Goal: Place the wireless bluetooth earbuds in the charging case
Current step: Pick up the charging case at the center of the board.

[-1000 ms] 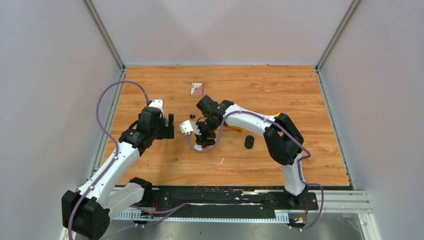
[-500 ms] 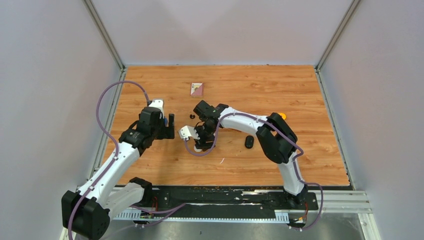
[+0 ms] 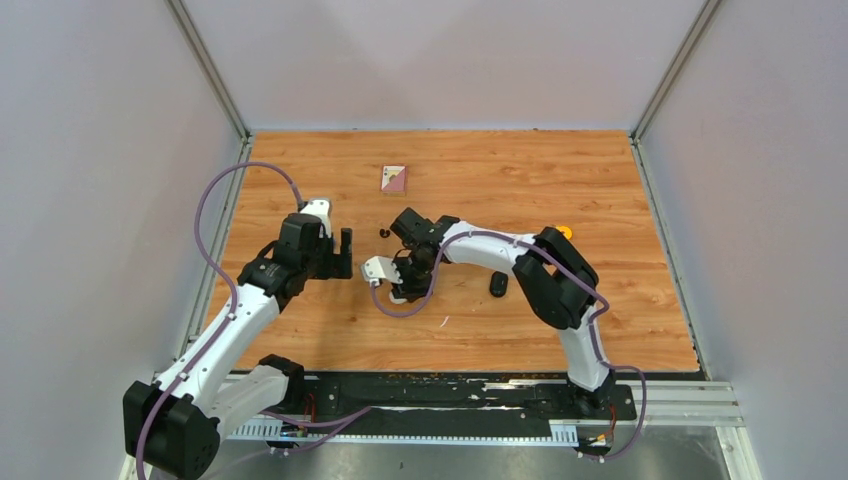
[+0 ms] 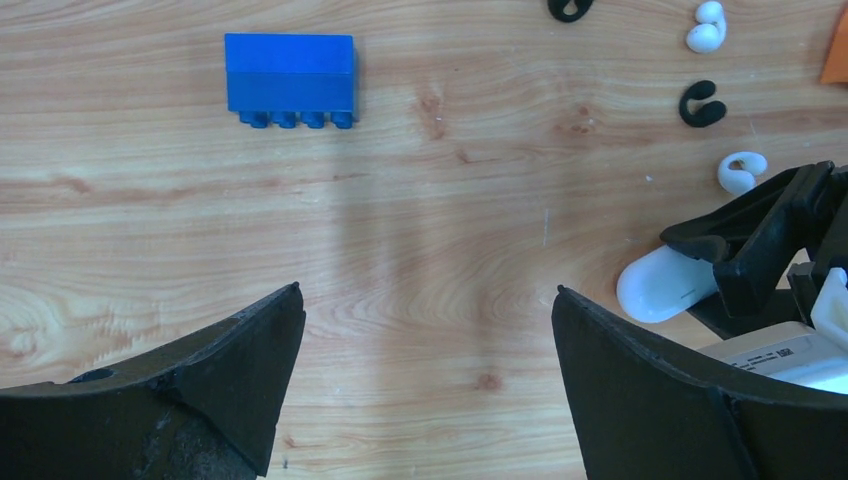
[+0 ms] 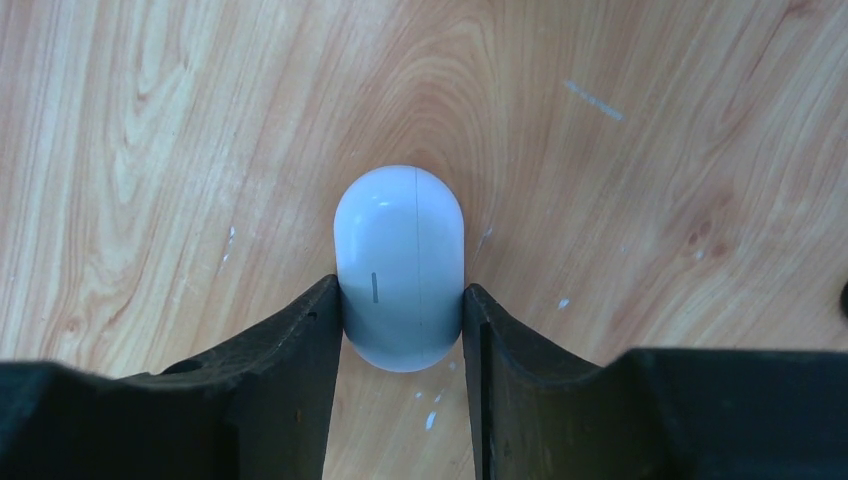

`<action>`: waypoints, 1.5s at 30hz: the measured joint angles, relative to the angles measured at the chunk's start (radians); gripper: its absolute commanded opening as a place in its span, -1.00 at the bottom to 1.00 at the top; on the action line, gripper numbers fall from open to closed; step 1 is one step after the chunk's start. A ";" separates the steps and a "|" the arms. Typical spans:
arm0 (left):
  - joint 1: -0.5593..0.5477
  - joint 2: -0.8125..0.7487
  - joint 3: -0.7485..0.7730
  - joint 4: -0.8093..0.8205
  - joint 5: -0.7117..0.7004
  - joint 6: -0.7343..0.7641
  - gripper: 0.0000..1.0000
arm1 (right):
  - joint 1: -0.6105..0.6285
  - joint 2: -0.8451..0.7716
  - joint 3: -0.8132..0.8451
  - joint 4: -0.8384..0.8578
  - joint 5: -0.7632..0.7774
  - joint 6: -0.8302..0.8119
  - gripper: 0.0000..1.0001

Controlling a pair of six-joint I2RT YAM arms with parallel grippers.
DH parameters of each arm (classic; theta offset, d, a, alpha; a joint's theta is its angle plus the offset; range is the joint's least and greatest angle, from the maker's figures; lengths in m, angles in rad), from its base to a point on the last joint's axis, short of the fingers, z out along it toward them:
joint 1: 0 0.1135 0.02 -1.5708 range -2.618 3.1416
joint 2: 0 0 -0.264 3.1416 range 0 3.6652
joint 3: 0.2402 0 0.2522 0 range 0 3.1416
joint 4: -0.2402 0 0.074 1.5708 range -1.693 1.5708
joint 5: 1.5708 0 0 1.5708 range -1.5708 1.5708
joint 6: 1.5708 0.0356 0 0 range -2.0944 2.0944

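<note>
- In your left wrist view the right gripper [image 4: 735, 275] covers most of the white case [image 4: 655, 288].
- There a black earbud [image 4: 570, 8] is cut by the top edge, an orange piece [image 4: 836, 45] by the right edge.
- From above, you see the orange toy [image 3: 566, 232] mostly hidden behind the right arm [image 3: 490, 250].

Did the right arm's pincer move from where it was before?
Yes. The right pincer moved down toward the table top, staying about as far from the pink card.
</note>
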 measured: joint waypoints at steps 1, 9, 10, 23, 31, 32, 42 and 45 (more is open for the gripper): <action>0.000 0.000 0.000 0.002 0.005 0.000 0.97 | 0.000 -0.010 -0.013 0.009 0.007 0.005 -0.32; 0.001 -0.020 -0.034 0.139 0.283 -0.039 0.72 | -0.013 -0.302 -0.164 0.035 0.059 0.118 -0.32; 0.001 -0.031 -0.048 0.165 0.328 -0.052 0.72 | -0.016 -0.348 -0.172 0.036 0.059 0.130 -0.32; -0.064 -0.068 -0.147 0.597 0.864 -0.257 0.66 | -0.049 -0.717 -0.364 0.100 0.092 0.248 -0.32; -0.175 0.016 -0.134 0.649 0.862 -0.306 0.59 | -0.051 -0.715 -0.352 0.103 0.095 0.263 -0.32; -0.183 0.021 -0.131 0.647 0.859 -0.306 0.59 | -0.051 -0.715 -0.349 0.103 0.094 0.264 -0.32; -0.186 0.077 -0.131 0.706 0.836 -0.353 0.35 | -0.051 -0.715 -0.327 0.094 0.036 0.266 -0.31; -0.186 0.103 -0.131 0.736 0.842 -0.375 0.25 | -0.051 -0.714 -0.314 0.094 0.021 0.270 -0.31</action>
